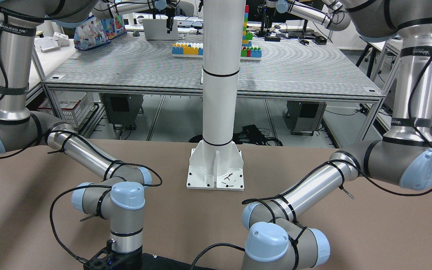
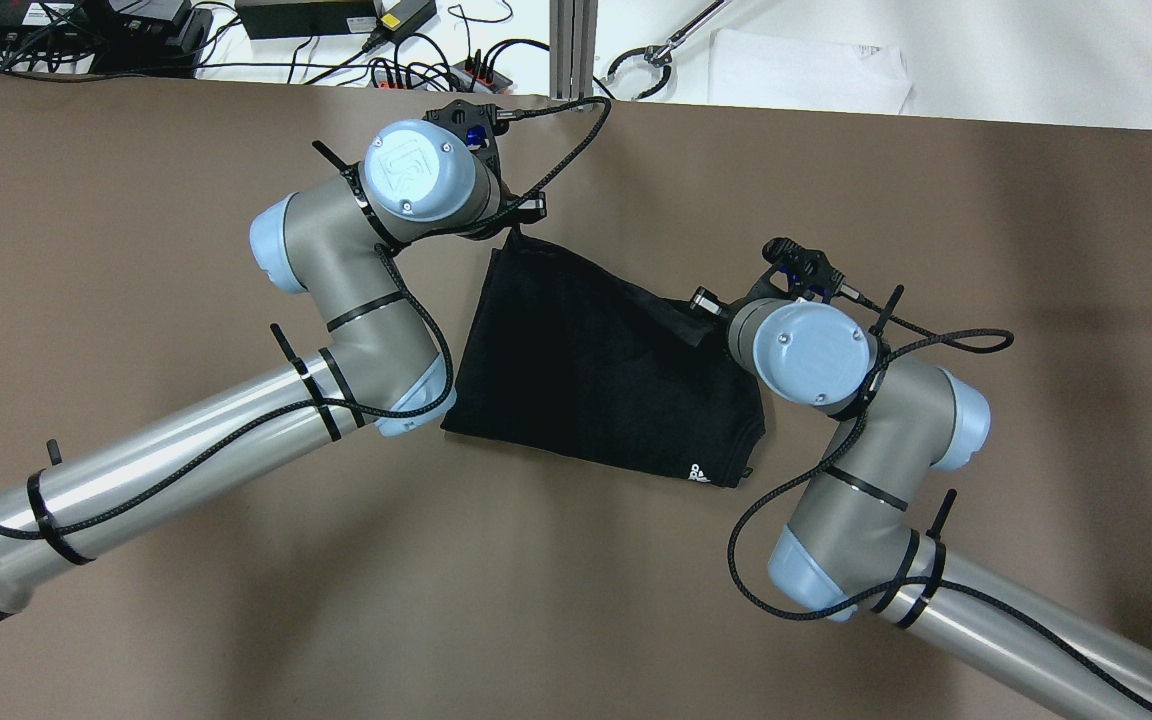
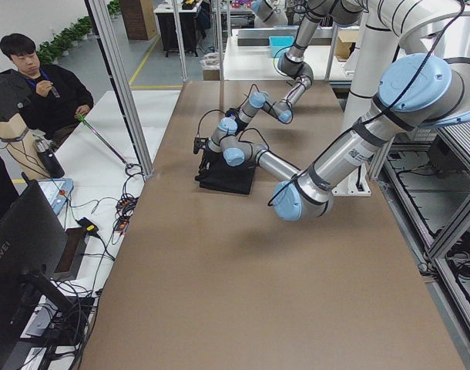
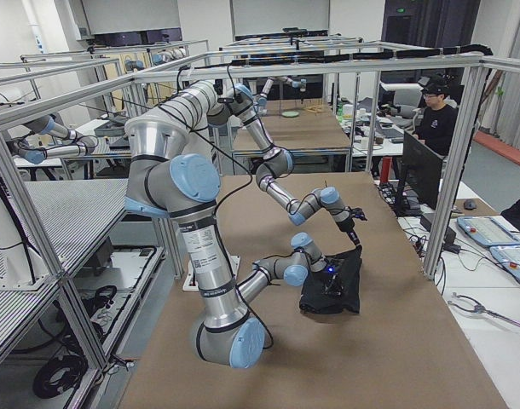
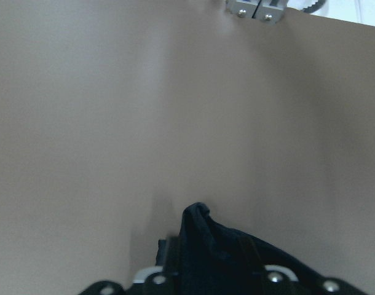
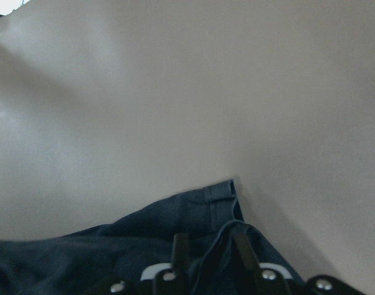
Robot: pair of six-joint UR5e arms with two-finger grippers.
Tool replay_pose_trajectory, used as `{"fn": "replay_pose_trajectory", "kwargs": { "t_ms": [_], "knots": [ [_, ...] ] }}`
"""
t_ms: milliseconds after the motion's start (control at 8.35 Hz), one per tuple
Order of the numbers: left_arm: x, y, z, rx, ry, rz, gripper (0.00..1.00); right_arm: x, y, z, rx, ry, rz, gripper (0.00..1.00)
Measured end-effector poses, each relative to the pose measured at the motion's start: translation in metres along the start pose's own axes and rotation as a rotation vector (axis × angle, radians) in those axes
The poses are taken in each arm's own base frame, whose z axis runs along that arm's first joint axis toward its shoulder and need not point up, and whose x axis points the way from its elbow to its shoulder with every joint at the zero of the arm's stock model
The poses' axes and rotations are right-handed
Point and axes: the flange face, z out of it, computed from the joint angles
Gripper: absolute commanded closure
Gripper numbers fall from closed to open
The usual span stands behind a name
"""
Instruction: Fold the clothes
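Note:
The clothes (image 2: 596,370) are one black fabric piece with a small white logo near one corner, lying mid-table between both arms. My left gripper (image 2: 516,232) is shut on its far-left corner; in the left wrist view that corner (image 5: 203,236) bunches up between the fingers. At the cloth's right edge my right gripper (image 2: 708,306) is shut on the fabric, and a hemmed fold (image 6: 218,203) pokes out past its fingers (image 6: 178,252). In the exterior right view the held edge of the clothes (image 4: 332,285) is raised and the rest drapes down to the table.
The white pole's base plate (image 1: 216,168) stands on the brown table on the robot's side. Cables and power bricks (image 2: 316,15) and a white sheet (image 2: 806,70) lie beyond the far edge. A person (image 3: 35,85) sits off the table's far side by a monitor.

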Motion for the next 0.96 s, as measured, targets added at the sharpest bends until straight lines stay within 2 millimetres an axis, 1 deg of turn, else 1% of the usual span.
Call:
{"fn": "replay_pose_trajectory", "kwargs": {
  "t_ms": [240,359,479,599,719,839,959],
  "knots": [
    [-0.010,-0.032,-0.021,-0.060,0.074,-0.001,0.00,-0.013,-0.042,-0.013,-0.071,-0.024,0.017,0.09],
    [-0.015,-0.038,-0.025,-0.081,0.089,-0.003,0.00,-0.019,-0.052,-0.020,-0.098,-0.038,0.032,0.10],
    [-0.019,-0.041,-0.026,-0.091,0.094,-0.004,0.00,-0.022,-0.053,-0.023,-0.115,-0.043,0.057,0.10],
    [-0.022,-0.041,-0.025,-0.097,0.093,-0.004,0.00,-0.023,-0.051,-0.023,-0.125,-0.039,0.096,0.07],
    [-0.025,-0.041,-0.024,-0.099,0.092,-0.004,0.00,-0.022,-0.049,-0.021,-0.129,-0.033,0.119,0.06],
    [-0.027,-0.040,-0.023,-0.099,0.093,-0.004,0.00,-0.019,-0.049,-0.019,-0.131,-0.028,0.112,0.06],
    [-0.032,-0.040,-0.022,-0.097,0.097,-0.002,0.00,-0.017,-0.049,-0.018,-0.132,-0.025,0.064,0.06]
  ]
}}
